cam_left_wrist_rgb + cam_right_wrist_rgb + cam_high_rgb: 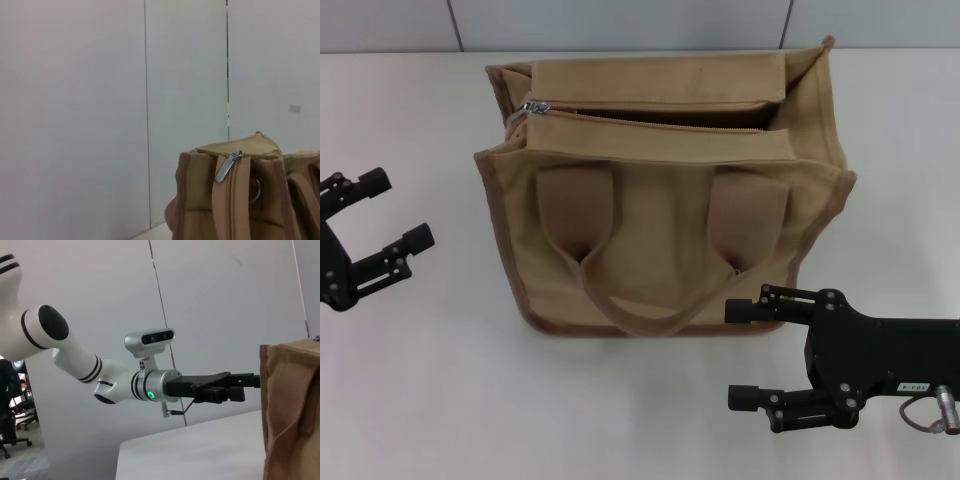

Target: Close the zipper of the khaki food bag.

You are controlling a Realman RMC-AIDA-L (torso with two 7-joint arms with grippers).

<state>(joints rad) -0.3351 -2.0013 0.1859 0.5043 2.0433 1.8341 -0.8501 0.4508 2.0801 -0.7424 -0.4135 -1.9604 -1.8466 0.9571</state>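
Note:
The khaki food bag (665, 205) stands upright mid-table, one strap handle folded down over the near side. The zipper (660, 124) runs along the top between two flaps, with a dark gap beside it. Its silver pull tab (532, 108) sits at the bag's left end. My left gripper (398, 210) is open and empty, left of the bag and apart from it. My right gripper (733, 355) is open and empty, in front of the bag's right corner. The left wrist view shows the bag's end (200, 200) and the pull tab (227, 167) hanging down.
The bag stands on a white table (440, 400) with a grey panelled wall behind. The right wrist view shows the bag's side (290, 410) and, beyond it, the left arm's gripper (250, 382) lower than the bag's top.

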